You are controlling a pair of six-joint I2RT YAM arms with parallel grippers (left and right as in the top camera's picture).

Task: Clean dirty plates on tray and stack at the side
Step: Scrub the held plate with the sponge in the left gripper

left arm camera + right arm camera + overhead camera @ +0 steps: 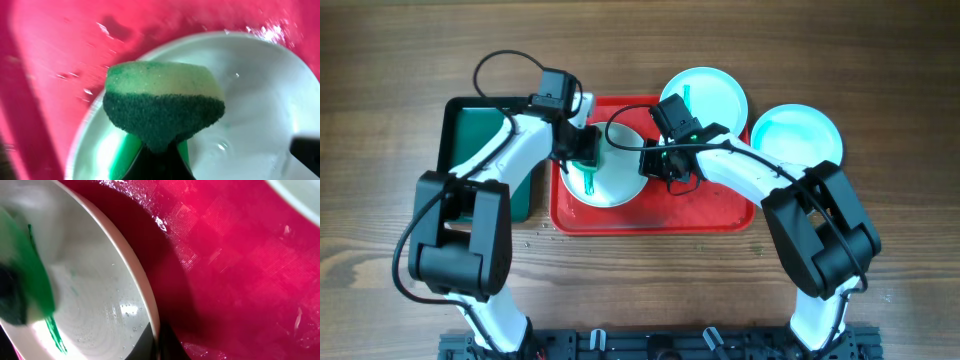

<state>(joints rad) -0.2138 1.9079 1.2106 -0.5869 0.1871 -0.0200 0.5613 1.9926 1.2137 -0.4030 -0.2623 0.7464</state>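
- My left gripper (582,152) holds a green sponge (588,168) over the plate (618,178) in the red tray (720,208).
- My right gripper (658,160) meets that plate's right rim.
- Two plates, one smeared, lie by the tray's upper right.

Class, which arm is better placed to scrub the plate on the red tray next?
Left: the left pincer holds the sponge over the plate; the right pincer grips its rim.

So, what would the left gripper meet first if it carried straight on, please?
Probably the plate on the red tray: the sponge it holds points into the plate's middle, though the gap is unclear.
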